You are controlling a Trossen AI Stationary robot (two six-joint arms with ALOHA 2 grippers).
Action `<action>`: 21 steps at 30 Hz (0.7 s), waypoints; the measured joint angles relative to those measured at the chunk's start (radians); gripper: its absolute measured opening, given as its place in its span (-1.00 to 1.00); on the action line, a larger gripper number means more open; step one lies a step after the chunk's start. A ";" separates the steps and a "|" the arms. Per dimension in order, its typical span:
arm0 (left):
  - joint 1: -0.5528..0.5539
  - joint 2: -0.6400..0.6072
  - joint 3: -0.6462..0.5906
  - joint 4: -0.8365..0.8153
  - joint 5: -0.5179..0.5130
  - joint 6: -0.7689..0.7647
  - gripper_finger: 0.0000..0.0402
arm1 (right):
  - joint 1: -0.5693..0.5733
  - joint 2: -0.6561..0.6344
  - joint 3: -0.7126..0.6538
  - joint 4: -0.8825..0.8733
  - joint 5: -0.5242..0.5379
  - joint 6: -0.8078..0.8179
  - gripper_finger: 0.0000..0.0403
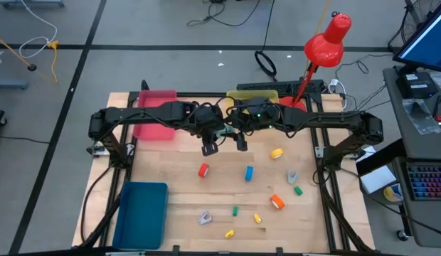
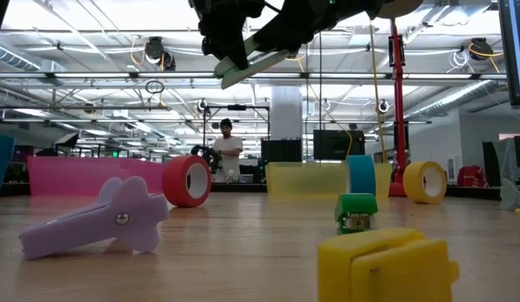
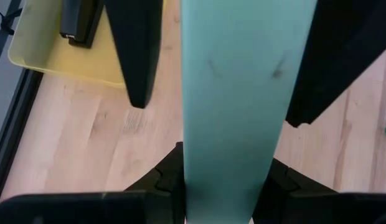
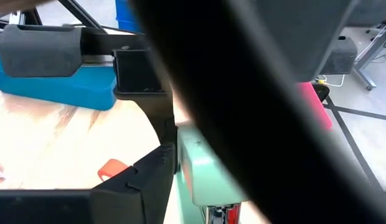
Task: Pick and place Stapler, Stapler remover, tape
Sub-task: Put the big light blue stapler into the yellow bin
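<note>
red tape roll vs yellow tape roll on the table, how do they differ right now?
Colour: the red tape roll is red, the yellow tape roll is yellow. Place: in the high view the red tape roll sits nearer the table's middle, below the left pincer; the yellow tape roll lies farther right. Both are small rings resting free on the wooden table, untouched by any pincer.

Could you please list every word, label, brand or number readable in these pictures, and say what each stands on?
None can be read.
The pale green plastic stapler, held by the left pincer, shows only a plain surface with faint scuffs.
The red ring-shaped tape roll and the yellow ring-shaped tape roll show no print.
The dark keyboard beside the table: keys too small to read.
</note>
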 joint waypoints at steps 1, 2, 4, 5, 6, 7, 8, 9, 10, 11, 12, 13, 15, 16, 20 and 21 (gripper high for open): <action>0.000 0.000 0.000 0.000 0.000 0.000 -0.41 | 0.000 0.000 0.000 0.000 0.001 0.000 -0.01; 0.000 0.000 0.000 0.000 0.000 0.002 -0.41 | 0.000 0.000 0.000 0.000 0.003 0.000 -0.03; 0.000 0.000 0.000 0.000 -0.003 0.004 -0.41 | 0.000 0.000 0.000 0.000 0.024 -0.002 -0.08; 0.000 0.000 0.000 0.000 -0.003 0.004 -0.41 | 0.000 0.000 0.000 0.000 0.030 -0.004 -0.12; 0.000 0.000 0.000 0.000 -0.003 0.004 -0.41 | 0.000 0.000 0.000 0.000 0.035 -0.004 -0.15; 0.000 0.000 0.000 0.000 -0.005 0.004 -0.41 | 0.000 0.000 0.000 0.000 0.040 -0.005 -0.20; 0.000 0.000 0.000 -0.001 -0.005 0.012 -0.41 | 0.000 0.000 0.000 -0.001 0.039 -0.005 -0.24; 0.000 0.000 0.000 -0.002 -0.005 0.019 -0.41 | 0.000 0.000 0.000 -0.002 0.033 -0.005 -0.28; 0.000 0.000 0.000 -0.003 -0.005 0.029 -0.41 | 0.000 0.000 0.000 -0.004 0.027 -0.004 -0.33; 0.000 0.000 0.000 -0.003 -0.005 0.038 -0.41 | 0.001 0.000 0.000 -0.005 0.025 -0.004 -0.37; -0.001 0.000 0.000 -0.004 -0.006 0.044 -0.41 | 0.001 0.000 0.000 -0.006 0.021 -0.004 -0.40; -0.001 0.000 0.000 -0.005 -0.005 0.048 -0.41 | 0.001 0.000 0.000 -0.007 0.015 -0.005 -0.41; -0.001 0.000 0.000 -0.005 -0.005 0.048 -0.41 | -0.002 0.000 0.000 -0.007 0.009 -0.004 -0.41; 0.000 0.000 0.000 -0.005 -0.005 0.049 -0.41 | -0.002 0.000 0.000 -0.007 0.009 -0.004 -0.41; 0.001 0.000 0.000 -0.003 -0.007 0.063 -0.41 | -0.003 0.000 0.000 -0.008 0.015 -0.003 -0.41; 0.001 0.000 0.000 -0.002 -0.010 0.065 -0.41 | -0.004 0.000 0.000 -0.008 0.017 -0.003 -0.41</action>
